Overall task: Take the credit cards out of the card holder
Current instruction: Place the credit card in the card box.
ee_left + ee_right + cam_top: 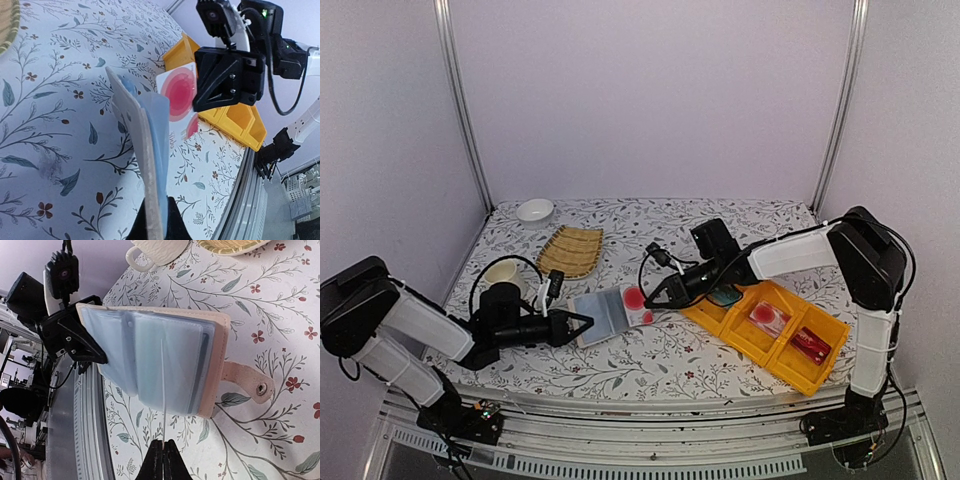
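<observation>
The beige card holder (598, 316) lies open, its grey-blue pockets (150, 357) facing up. My left gripper (582, 325) is shut on its left edge, which shows edge-on between the fingers (156, 220). The whitish-pink credit card (636, 297) with a red circle (177, 92) sticks out past the holder's right side. My right gripper (653, 298) is shut on that card's end, seen as a thin white line (162, 390) running from the gripper (163, 444) over the pockets. I cannot tell whether its far end sits in a pocket. A teal card (725, 297) seems to lie in the yellow tray under the right arm.
The yellow tray (820, 372) at the right holds red packets (810, 343). The holder's snap tab (250, 385) sticks out above the cloth. A bamboo mat (570, 250), a white cup (503, 272) and a small white bowl (535, 209) stand at the back left.
</observation>
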`<control>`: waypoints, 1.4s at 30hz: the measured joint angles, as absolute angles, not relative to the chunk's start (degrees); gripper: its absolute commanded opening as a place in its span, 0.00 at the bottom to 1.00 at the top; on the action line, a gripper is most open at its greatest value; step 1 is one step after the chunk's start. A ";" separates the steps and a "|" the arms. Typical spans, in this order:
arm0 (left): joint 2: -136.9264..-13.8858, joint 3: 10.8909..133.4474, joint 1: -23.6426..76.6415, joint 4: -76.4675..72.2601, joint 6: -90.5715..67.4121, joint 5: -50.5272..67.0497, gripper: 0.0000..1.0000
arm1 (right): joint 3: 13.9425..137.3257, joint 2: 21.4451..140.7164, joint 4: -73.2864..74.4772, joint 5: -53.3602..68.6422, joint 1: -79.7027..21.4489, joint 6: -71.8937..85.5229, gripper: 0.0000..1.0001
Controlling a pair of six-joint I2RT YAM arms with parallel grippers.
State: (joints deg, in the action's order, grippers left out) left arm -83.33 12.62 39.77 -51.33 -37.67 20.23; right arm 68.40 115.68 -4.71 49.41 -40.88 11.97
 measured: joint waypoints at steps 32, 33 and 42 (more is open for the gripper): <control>-83.15 19.75 38.94 -36.71 -28.42 16.23 0.00 | 65.41 77.03 61.52 0.89 -29.26 -28.01 0.02; -83.15 19.75 38.92 -36.71 -28.38 16.23 0.00 | 64.88 77.84 61.82 0.14 -29.26 -28.18 0.02; -83.15 19.75 38.92 -36.69 -28.05 16.25 0.00 | 65.34 85.58 61.69 -1.98 -29.30 -28.51 0.02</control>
